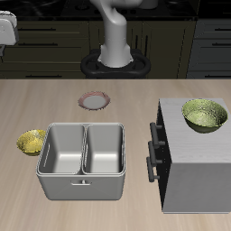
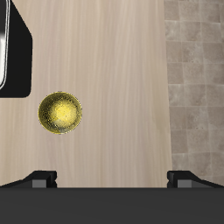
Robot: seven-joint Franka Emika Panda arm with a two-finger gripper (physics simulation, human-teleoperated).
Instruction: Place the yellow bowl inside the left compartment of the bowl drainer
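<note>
The yellow bowl (image 1: 32,142) sits on the counter (image 1: 54,104) just beside the bowl drainer (image 1: 82,161), outside its left compartment (image 1: 61,149). The arm is raised high far out to the side of its base, its wrist camera looking straight down. The fingers (image 2: 40,179) spread wide and hold nothing.

The exterior view looks down from the front; the wrist view faces straight down, both showing the yellow bowl (image 1: 32,141) (image 2: 60,114).

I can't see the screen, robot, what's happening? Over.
End effector open, empty. Yellow bowl on table beside bowl drainer. Left compartment empty. Nothing in the way.
</note>
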